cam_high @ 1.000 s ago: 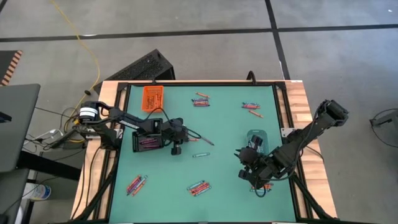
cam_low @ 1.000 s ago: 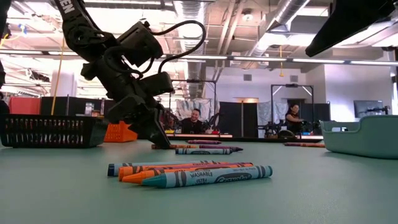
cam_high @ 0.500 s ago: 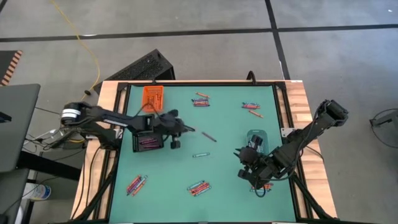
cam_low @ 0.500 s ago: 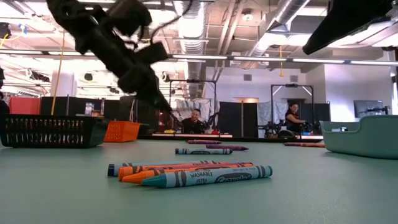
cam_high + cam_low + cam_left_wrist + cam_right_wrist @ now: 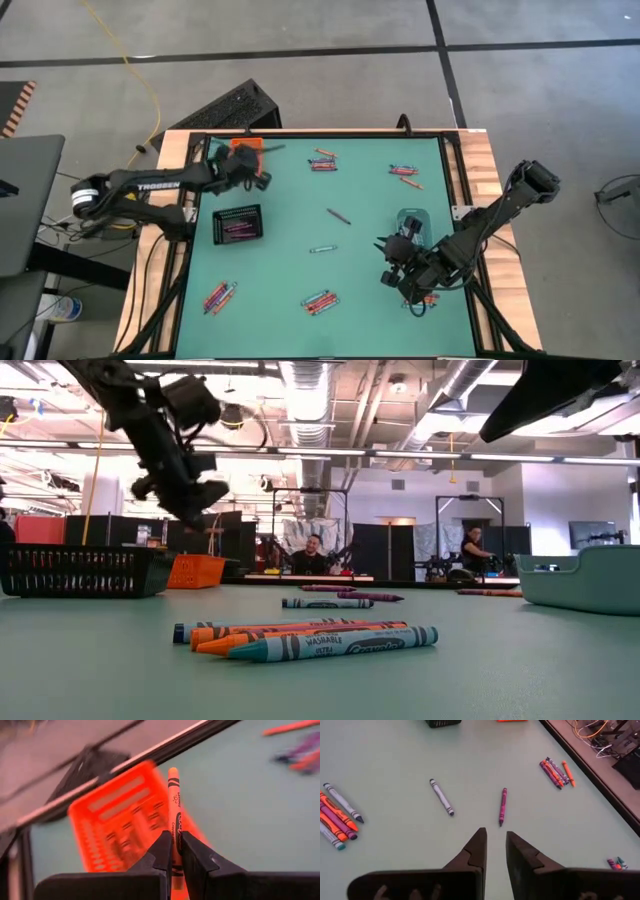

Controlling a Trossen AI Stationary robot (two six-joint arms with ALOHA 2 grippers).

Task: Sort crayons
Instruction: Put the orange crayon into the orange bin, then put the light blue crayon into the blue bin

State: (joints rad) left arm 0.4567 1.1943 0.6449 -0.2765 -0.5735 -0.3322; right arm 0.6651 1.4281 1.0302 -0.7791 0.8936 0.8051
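My left gripper (image 5: 262,160) hangs over the orange tray (image 5: 243,146) at the table's far left, shut on an orange crayon (image 5: 173,805). In the low view it (image 5: 195,495) is well above the table. My right gripper (image 5: 494,840) hovers open at the near right (image 5: 386,246) with nothing between its fingers, beside the clear tray (image 5: 412,222). A purple crayon (image 5: 503,806) and a grey-blue one (image 5: 441,796) lie flat ahead of it. Other crayons lie in small groups (image 5: 322,160) (image 5: 404,173) (image 5: 220,296) (image 5: 320,301). My left gripper pinches the orange crayon between its two fingers at the crayon's lower half (image 5: 174,851). The fingers lie along the crayon, whose pointed end (image 5: 173,771) sticks out past the fingertips. The crayon is lifted clear, above the orange tray (image 5: 120,827).
A black tray (image 5: 238,223) holding crayons stands on the left of the mat, nearer than the orange one. A raised black frame (image 5: 448,170) borders the green mat. A few crayons (image 5: 420,305) lie under the right arm. In the low view a bunch of crayons (image 5: 310,640) lies in front.
My left gripper has risen from the middle of the mat and swung toward the table's far left edge, past the black tray to above the orange tray, rolling its wrist as it went. It stays shut on the orange crayon. The purple crayon at mid-table has shifted a little.
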